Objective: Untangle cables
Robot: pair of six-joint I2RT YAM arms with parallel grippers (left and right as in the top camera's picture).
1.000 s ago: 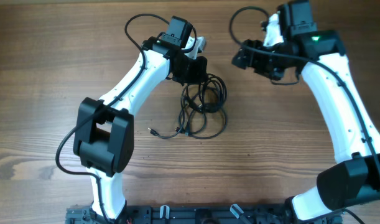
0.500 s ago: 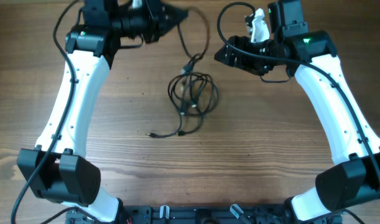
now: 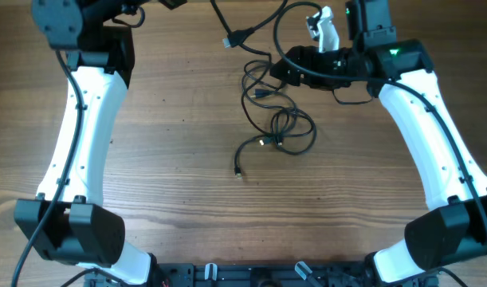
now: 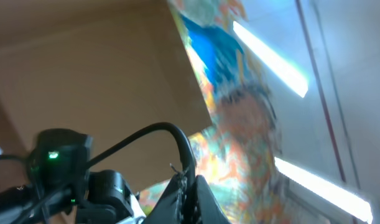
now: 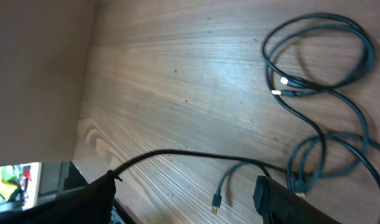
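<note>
The black cables (image 3: 284,127) lie in loose loops on the wooden table (image 3: 171,159), with one plug end (image 3: 237,171) at the front left. One strand rises to the top edge, where a plug (image 3: 227,38) hangs. My left gripper (image 4: 188,190) is lifted high, mostly beyond the overhead view's top edge, and is shut on a cable strand (image 4: 158,129). My right gripper (image 3: 280,68) is open high above the cables' far end. In the right wrist view a strand (image 5: 196,154) runs between its spread fingers (image 5: 186,186), with the loops (image 5: 320,93) beyond.
The white left arm (image 3: 80,135) stretches along the left side and the white right arm (image 3: 434,135) along the right. Thicker black arm wires loop near the right wrist (image 3: 295,16). The table's far edge (image 5: 84,112) shows in the right wrist view.
My left gripper has risen up and out of the overhead view, pulling a strand with it. The cable bundle has shifted right and spread into looser loops. My right gripper moved slightly left.
</note>
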